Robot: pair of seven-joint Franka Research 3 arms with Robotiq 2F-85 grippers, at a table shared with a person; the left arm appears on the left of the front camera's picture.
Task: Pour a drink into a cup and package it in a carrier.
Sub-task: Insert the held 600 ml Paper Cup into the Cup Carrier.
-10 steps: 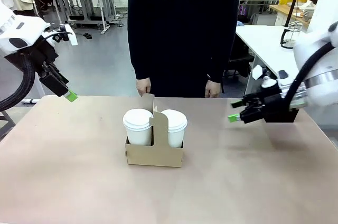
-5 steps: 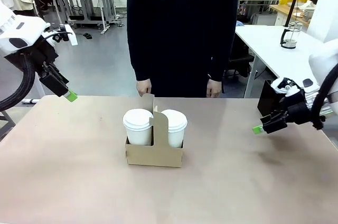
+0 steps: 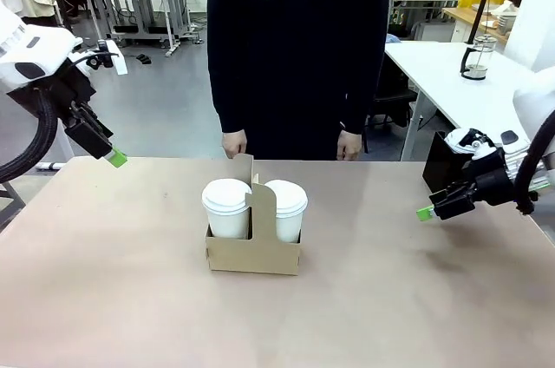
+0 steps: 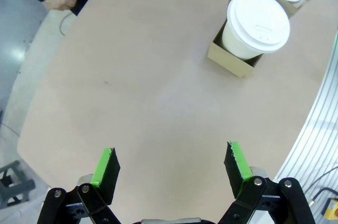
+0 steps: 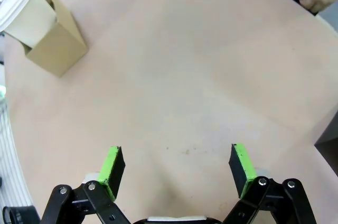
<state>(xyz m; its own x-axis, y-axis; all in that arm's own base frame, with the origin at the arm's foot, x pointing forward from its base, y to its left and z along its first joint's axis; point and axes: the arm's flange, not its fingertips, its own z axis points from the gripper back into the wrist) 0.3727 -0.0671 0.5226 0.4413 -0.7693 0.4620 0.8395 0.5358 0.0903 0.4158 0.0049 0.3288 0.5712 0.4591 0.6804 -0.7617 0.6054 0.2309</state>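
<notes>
- The carrier (image 3: 253, 246) is sitting upright near the middle of the desk (image 3: 121, 299), with its tall handle tab rising between its two pockets.
- A white-lidded paper cup (image 3: 227, 207) is standing in the carrier's left pocket and a second lidded cup (image 3: 285, 208) is standing in the right one; the two are sitting side by side with the tab between them.
- The left pincer (image 3: 115, 157) is hanging above the far left corner of the desk, well apart from the carrier; in the left wrist view its green pads (image 4: 106, 165) are standing wide apart with nothing between them, only bare desk beneath.
- The right pincer (image 3: 424, 213) is hovering over the right side of the desk, pointing toward the middle and well clear of the cups; in the right wrist view its jaws are spread wide and holding nothing.
- A black box (image 3: 439, 164) is resting at the desk's far right edge, just behind the right pincer.
- The person is standing at the far side in a black top, with one hand (image 3: 234, 141) and the other hand (image 3: 349, 146) hanging at the desk's far edge, touching nothing.
- A glass press jug (image 3: 474, 59) is standing on a white desk in the background on the right; its contents are too small to make out.
</notes>
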